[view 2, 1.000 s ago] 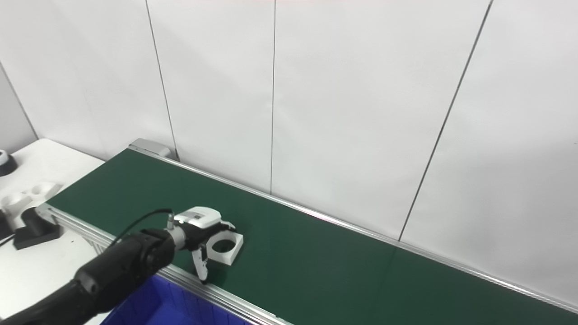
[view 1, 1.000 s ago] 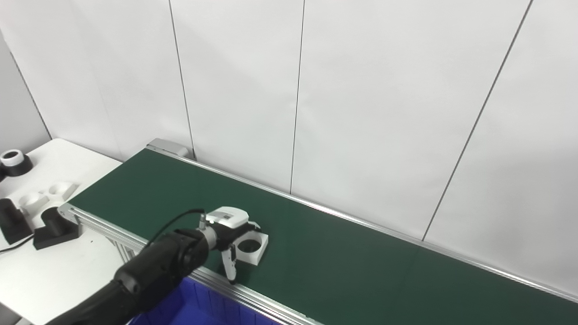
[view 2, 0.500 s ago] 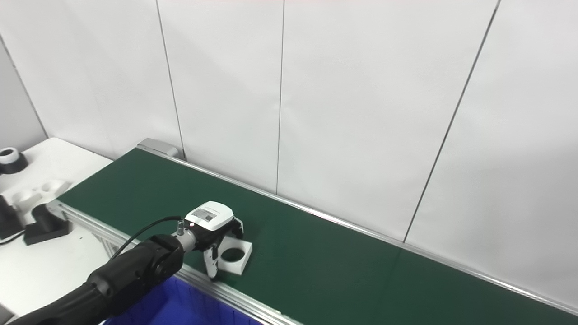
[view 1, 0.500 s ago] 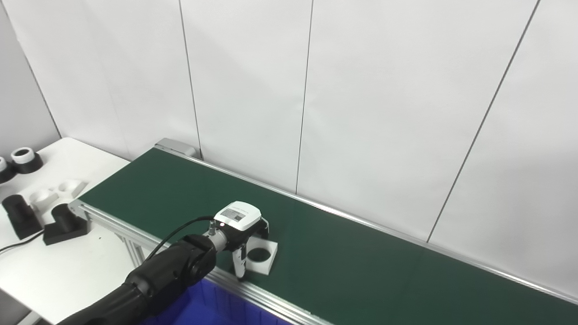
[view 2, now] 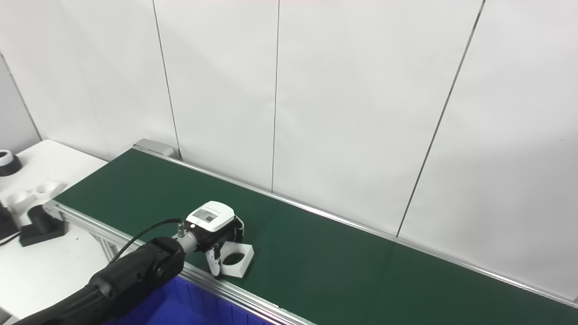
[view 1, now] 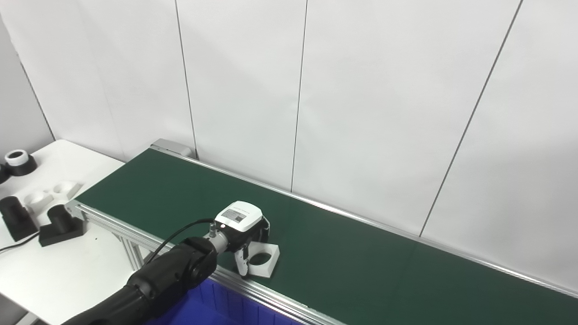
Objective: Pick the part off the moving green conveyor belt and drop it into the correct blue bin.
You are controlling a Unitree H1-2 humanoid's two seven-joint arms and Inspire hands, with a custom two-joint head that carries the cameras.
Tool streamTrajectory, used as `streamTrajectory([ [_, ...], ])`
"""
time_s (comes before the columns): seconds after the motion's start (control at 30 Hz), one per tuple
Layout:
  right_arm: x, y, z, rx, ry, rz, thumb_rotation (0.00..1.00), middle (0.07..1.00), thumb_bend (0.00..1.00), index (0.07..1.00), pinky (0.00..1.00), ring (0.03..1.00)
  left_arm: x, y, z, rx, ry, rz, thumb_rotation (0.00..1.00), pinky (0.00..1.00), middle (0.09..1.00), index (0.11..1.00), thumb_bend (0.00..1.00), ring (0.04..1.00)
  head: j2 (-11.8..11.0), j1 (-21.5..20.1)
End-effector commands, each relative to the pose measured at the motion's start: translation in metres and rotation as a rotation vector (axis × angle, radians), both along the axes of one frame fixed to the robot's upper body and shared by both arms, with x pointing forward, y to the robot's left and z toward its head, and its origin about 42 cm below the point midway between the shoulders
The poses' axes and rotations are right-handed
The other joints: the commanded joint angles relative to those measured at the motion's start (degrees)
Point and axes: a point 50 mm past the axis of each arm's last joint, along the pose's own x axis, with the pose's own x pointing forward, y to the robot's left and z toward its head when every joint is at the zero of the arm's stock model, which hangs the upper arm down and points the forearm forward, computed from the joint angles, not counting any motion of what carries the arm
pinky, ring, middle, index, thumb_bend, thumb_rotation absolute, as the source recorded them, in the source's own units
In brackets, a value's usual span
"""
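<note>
white square part [view 1: 263, 262], round hole, left hand [view 1: 241, 225] gripping

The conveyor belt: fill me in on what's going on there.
The robot's left hand is closed around a white square part with a round hole near the front edge of the green conveyor belt. The part looks tilted, so it seems to be coming up off the belt. A blue bin sits just below the belt's front rail. The right hand is out of view.
</note>
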Motion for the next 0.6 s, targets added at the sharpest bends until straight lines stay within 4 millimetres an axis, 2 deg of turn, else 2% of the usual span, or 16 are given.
streamTrajectory([
  [0.0,0.007,0.001,0.014,0.036,-0.091,0.010,0.65,0.821,0.55,0.899,0.69,0.772,0.002,0.004,0.008,0.002,-0.009,0.015,0.00,0.62,0.500,0.485,0.52,0.554,0.1,-0.1],
  [0.27,0.007,0.001,0.014,0.031,-0.094,0.007,0.65,0.816,0.55,0.896,0.68,0.764,-0.007,-0.001,0.022,-0.060,-0.044,-0.003,0.00,0.63,0.486,0.496,0.52,0.537,0.5,-0.6],
  [0.43,0.007,0.001,0.015,0.030,-0.096,0.006,0.63,0.812,0.54,0.893,0.68,0.761,-0.018,-0.008,0.045,-0.095,-0.090,-0.037,0.00,0.60,0.470,0.505,0.52,0.519,0.7,-0.8],
  [0.57,0.007,0.001,0.014,0.029,-0.096,0.006,0.63,0.809,0.55,0.889,0.67,0.757,-0.030,-0.016,0.069,-0.109,-0.128,-0.060,0.00,0.62,0.464,0.508,0.52,0.517,0.6,-1.1],
])
